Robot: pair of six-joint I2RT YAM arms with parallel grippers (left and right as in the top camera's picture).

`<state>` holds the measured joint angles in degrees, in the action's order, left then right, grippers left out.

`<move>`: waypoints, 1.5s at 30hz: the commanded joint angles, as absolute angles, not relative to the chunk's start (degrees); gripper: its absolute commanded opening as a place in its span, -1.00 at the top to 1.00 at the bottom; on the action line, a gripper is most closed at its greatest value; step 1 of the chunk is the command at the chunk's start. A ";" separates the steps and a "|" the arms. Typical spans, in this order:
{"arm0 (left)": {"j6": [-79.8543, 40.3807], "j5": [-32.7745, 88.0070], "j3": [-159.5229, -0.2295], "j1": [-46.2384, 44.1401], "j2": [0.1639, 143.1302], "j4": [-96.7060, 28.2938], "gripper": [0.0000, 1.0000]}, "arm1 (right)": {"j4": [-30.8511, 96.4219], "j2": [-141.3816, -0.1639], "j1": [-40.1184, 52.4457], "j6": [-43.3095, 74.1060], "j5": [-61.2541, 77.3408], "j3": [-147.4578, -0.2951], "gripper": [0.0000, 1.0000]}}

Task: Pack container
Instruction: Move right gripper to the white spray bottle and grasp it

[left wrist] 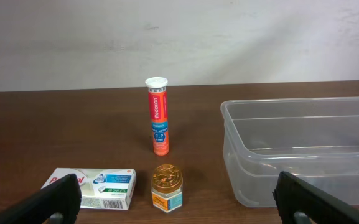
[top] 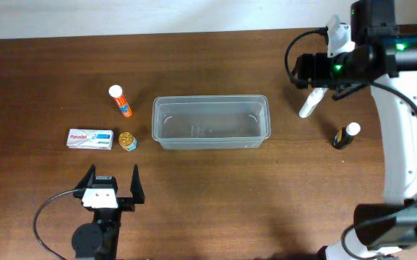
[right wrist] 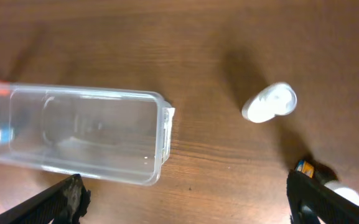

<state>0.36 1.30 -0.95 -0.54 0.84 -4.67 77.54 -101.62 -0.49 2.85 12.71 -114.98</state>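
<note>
The container (top: 157, 123), a clear rectangular tub with nothing in it, lies mid-table; its rim (left wrist: 291, 102) shows on the right of the left wrist view, and the tub (right wrist: 160, 99) lies at the left of the right wrist view. My left gripper (top: 113, 173) rests open near the front edge, with a small gold-lidded jar (left wrist: 167, 186) ahead between its fingers, apart from them. Held high at the back right, my right gripper (top: 300, 70) is open and empty. Below it lie a white bottle (right wrist: 269, 103) and a dark bottle (right wrist: 328, 183).
Left of the tub stand an orange tube with a white cap (top: 120, 101), a white Panadol box (top: 90, 139) and the jar (top: 127, 141). The white bottle (top: 309, 105) and the dark, white-capped bottle (top: 345, 135) are to the tub's right.
</note>
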 commanded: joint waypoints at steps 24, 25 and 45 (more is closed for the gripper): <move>0.21 1.13 -0.51 -0.21 0.47 -4.64 -0.99 | 75.57 -114.93 -3.05 30.02 -4.36 -116.27 -0.80; 0.21 1.13 -0.51 -0.21 0.47 -4.64 -0.99 | 75.55 -115.48 -3.22 30.26 -4.32 -116.27 -0.80; 0.21 1.13 -0.51 -0.21 0.47 -4.62 -0.99 | 73.08 -123.28 -4.91 30.33 -1.74 -114.45 -0.52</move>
